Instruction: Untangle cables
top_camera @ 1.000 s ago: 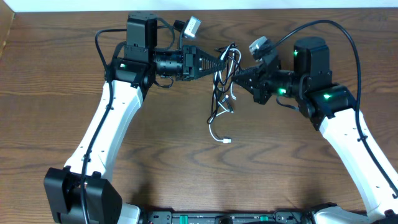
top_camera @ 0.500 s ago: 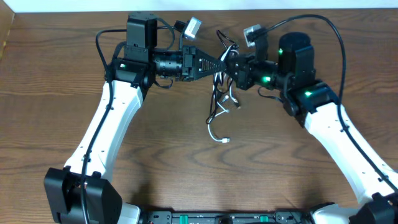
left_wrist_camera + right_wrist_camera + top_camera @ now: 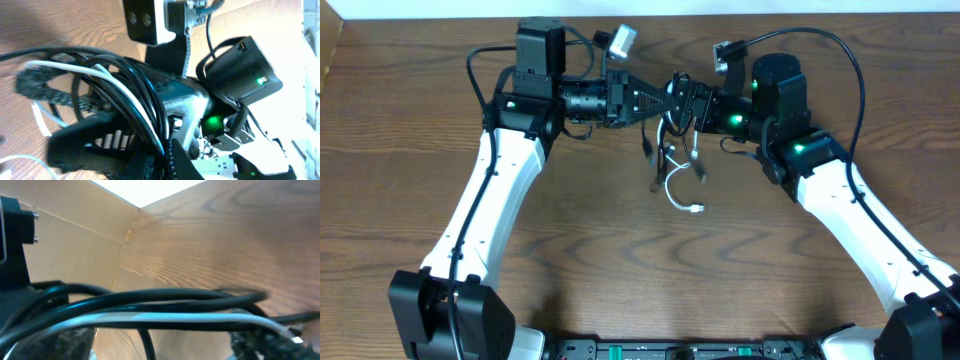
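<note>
So the cables (image 3: pixel 670 150) are bunched up toward the far middle of the table (image 3: pixel 570 240), right between the two arms. The left gripper (image 3: pixel 664 100) is reached in from the left, and its jaws are seen pinched together on the top of the bundle. The right gripper (image 3: pixel 686 100) is pushed in from the other side against the same knot, nearly nose to nose with the left one. Its jaws are apart.

Below the grippers the loops are spread toward the near side, mostly black ones. A white cord (image 3: pixel 672 195) is curled out at the bottom, with its small plug (image 3: pixel 697 209) hanging above the wood.

In the left wrist view the cables (image 3: pixel 130 85) are draped right across the lens, pretty blurred, with the right arm's black body (image 3: pixel 240 70) behind them. In the right wrist view the cables (image 3: pixel 165 297) are stretched sideways across the frame, and the fingers can't be picked out.
</note>
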Available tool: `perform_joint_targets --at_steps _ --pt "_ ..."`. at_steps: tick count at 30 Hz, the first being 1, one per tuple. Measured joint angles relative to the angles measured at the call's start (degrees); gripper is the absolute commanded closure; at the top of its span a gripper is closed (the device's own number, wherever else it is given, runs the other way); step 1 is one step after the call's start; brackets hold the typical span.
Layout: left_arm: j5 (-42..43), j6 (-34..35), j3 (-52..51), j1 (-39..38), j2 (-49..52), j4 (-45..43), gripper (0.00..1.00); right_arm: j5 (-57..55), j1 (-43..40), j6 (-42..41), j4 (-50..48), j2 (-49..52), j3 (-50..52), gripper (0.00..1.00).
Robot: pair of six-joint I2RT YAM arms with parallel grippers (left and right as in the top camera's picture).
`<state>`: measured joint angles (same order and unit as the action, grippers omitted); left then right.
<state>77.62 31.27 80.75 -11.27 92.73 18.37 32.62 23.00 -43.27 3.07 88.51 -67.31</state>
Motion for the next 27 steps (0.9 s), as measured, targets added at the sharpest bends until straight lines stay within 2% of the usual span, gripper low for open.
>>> perform_joint_targets --at_steps 3,9,14,20,22,27 --pt "-0.90 0.07 -0.02 -0.02 0.15 0.52 0.93 0.11 -0.61 -0.87 3.56 -0.22 -0.13 0.08" --pt "-1.46 0.07 -0.48 -1.25 0.55 0.70 0.93 4.57 -2.97 1.77 8.48 -0.52 -0.26 0.14" --pt "-0.44 0.09 -0.52 -1.42 0.55 0.55 0.93 6.69 -9.55 8.55 19.12 -5.90 -0.44 0.14" --pt "0.68 0.09 -0.52 -1.42 0.55 0.48 0.93 11.39 -18.95 15.82 20.55 -13.00 -0.44 0.12" --pt "1.16 0.04 -0.52 -1.40 0.55 0.28 0.93 11.93 -20.37 18.40 21.03 -14.67 -0.44 0.08" --pt "7.61 -1.73 -0.52 -1.38 0.55 -3.56 0.92 10.99 -22.36 33.73 25.88 -13.14 -0.48 0.02"
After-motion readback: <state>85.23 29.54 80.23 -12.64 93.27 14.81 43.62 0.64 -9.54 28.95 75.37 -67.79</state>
